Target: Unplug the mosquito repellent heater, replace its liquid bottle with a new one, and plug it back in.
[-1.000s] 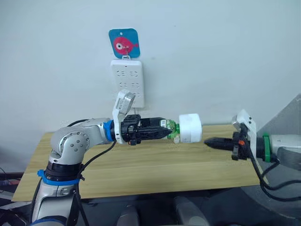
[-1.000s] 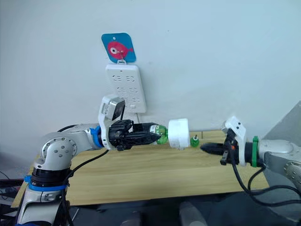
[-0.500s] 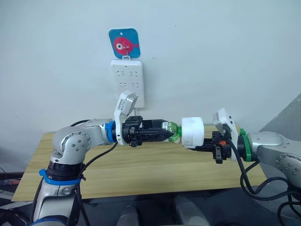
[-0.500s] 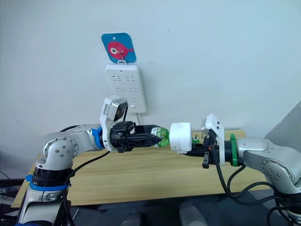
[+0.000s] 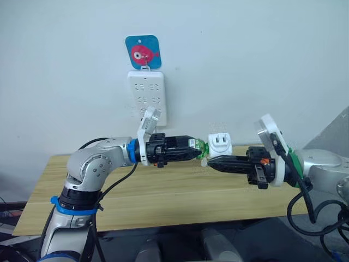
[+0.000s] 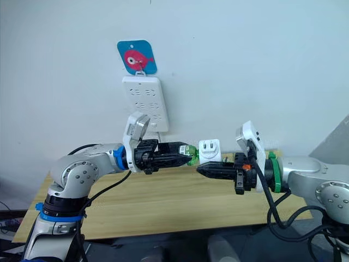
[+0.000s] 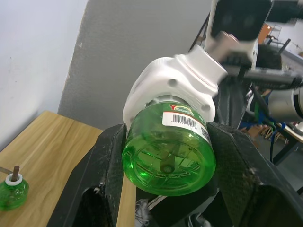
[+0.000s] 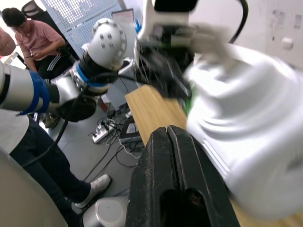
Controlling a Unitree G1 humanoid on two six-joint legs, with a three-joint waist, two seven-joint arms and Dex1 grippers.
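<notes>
Jaws: left gripper (image 5: 197, 150) clamps green bottle (image 7: 168, 153), heater (image 5: 220, 145) attached, below wall power strip (image 5: 146, 94). Right gripper (image 5: 214, 164), pressed closed, now under heater; heater's turned, prongs showing — unscrewing likely underway.

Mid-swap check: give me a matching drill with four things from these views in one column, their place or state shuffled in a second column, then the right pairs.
Things:
1. green bottle
2. spare bottle
3. power strip
4. right hand

Places or states:
A. standing on the wooden table
B. fingers shut, just below the heater
C. clamped in the left hand, its neck in the heater
D. on the wall under the fish tag

Pairs: 1-C, 2-A, 3-D, 4-B
</notes>
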